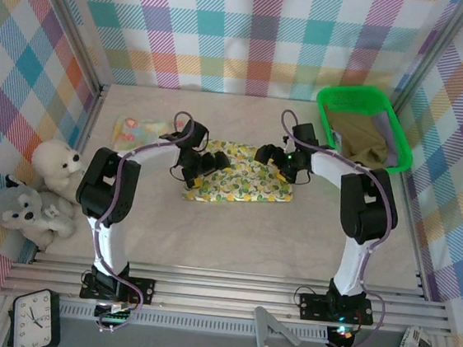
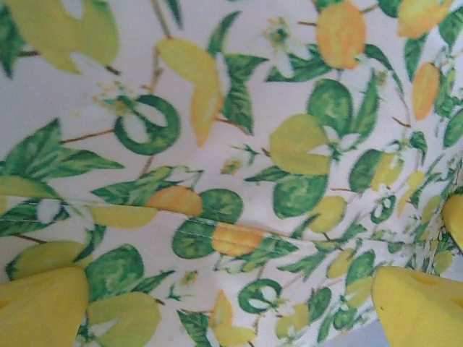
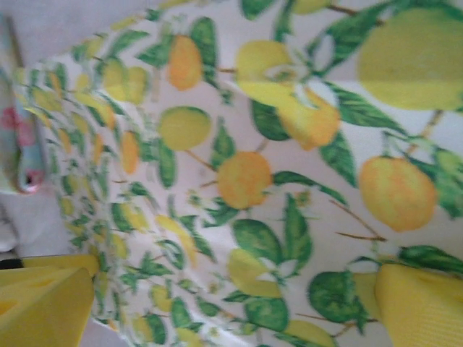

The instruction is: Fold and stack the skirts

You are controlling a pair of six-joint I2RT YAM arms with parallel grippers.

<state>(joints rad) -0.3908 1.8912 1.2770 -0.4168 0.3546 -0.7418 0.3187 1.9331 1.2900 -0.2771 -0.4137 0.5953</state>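
Lemon-print skirt (image 1: 243,183) lies flat, left of the green tray (image 1: 363,100). The right gripper (image 1: 271,154) is over its tray-side end and the left gripper (image 1: 207,164) over its far end, both wide open and empty. Each should pinch matching corners so the fold lands even.

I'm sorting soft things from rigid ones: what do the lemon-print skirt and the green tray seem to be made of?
The lemon-print skirt looks like thin woven cloth, matte, perhaps cotton: it lies limp with a soft stitched ridge across the print. The green tray looks like rigid moulded plastic, bright and even in colour, its thin walls standing up by themselves.
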